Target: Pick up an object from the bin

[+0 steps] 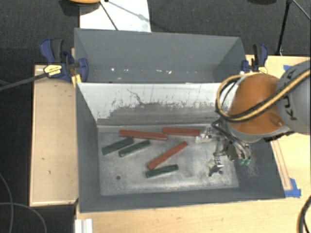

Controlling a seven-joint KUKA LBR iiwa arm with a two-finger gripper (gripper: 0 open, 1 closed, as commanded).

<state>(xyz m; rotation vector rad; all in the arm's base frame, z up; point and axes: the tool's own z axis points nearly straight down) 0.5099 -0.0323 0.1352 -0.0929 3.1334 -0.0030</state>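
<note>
1. The arm (257, 108), under its orange cover (250, 93), is reaching into the grey metal bin (160, 57) from the 3 o'clock side.
2. The gripper (215, 168) is hanging over a bare patch of the bin floor, at about 4 o'clock from the floor's middle and near the right wall.
3. Whether the gripper is apart or together cannot be told, as its tip is showing as a small tangle of metal.
4. The nearest thing is the short dark green stick (162, 171). It is lying flat at 9 o'clock from the gripper, near it but clearly apart.
5. The slanted red stick (167, 155) is lying at about 10 o'clock from the gripper. Its lower end is sitting just beside the short dark green stick, and its upper end is pointing toward 2 o'clock.
6. The back red stick (182, 130) is lying at 11 o'clock from the gripper, along the foot of the back wall.
7. The long red stick (143, 135) is lying just left of the back red stick, farther from the gripper.
8. The left green stick (116, 146) and the second green stick (134, 148) are lying side by side at the floor's 9 o'clock, well apart from the gripper.
</note>
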